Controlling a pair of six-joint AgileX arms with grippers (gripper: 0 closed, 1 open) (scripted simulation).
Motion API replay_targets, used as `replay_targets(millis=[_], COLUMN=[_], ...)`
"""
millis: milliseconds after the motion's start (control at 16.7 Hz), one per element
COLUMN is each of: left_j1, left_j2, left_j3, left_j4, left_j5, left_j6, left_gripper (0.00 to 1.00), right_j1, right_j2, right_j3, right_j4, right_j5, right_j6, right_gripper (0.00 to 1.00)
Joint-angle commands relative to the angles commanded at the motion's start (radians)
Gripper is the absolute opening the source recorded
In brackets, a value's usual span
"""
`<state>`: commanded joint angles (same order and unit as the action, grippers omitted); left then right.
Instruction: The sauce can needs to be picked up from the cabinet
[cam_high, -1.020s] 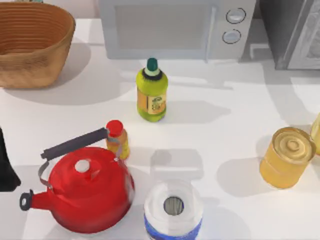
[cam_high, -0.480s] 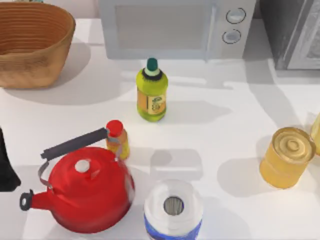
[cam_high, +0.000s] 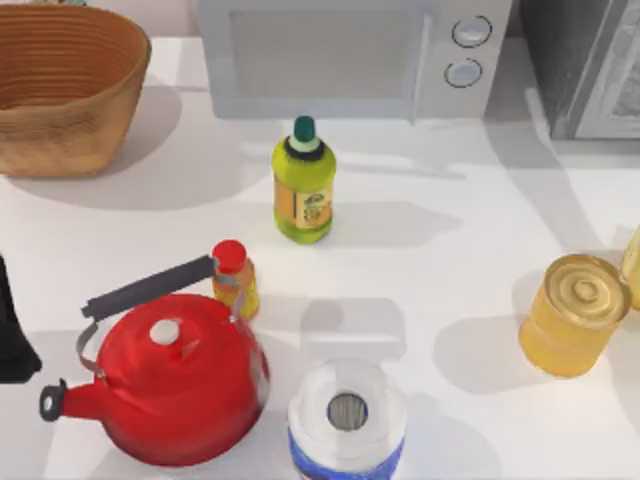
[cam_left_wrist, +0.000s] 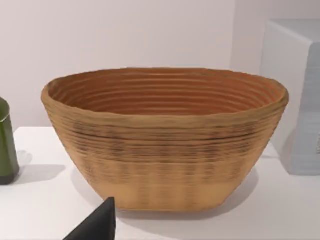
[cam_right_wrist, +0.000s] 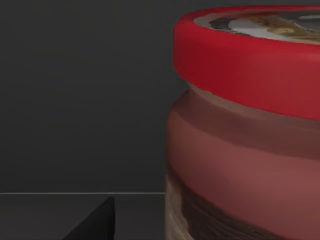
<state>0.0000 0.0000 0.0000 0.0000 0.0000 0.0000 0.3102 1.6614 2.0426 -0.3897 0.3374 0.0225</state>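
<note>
The small cylindrical sauce can (cam_right_wrist: 245, 140) has a glossy red round lid with a printed label on top, a reddish-brown body below the lid rim, and a darker band with a pale patch lower down. In the right wrist view it stands upright inside the dark grey box-like cabinet (cam_right_wrist: 80, 100), close before the camera, on the cabinet's dark floor. In the top view the cabinet (cam_high: 580, 60) occupies the far right corner of the white table (cam_high: 480, 240), just beside the white microwave with two round knobs (cam_high: 350, 55).

Whether the right pincer is apart or together cannot be told; a dark finger edge (cam_right_wrist: 95, 225) is all that is visible of it.

The left arm (cam_high: 12, 330) is parked at the table's left edge, its pincer state likewise cannot be told, its wrist camera facing the brown woven basket (cam_left_wrist: 165, 140).
</note>
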Motion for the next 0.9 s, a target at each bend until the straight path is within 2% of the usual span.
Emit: replay_targets(millis=[360, 900], left_j1=[0.0, 0.0], left_j2=[0.0, 0.0], left_j3=[0.0, 0.0], left_j4=[0.0, 0.0], left_j5=[0.0, 0.0], left_j6=[0.0, 0.0], left_gripper=[1.0, 1.0], right_j1=[-0.011, -0.011], right_j2=[0.032, 0.032], right_j3=[0.032, 0.032], right_j4=[0.0, 0.0], right_j5=[-0.01, -0.01], right_j6=[0.0, 0.0], right_gripper=[1.0, 0.32])
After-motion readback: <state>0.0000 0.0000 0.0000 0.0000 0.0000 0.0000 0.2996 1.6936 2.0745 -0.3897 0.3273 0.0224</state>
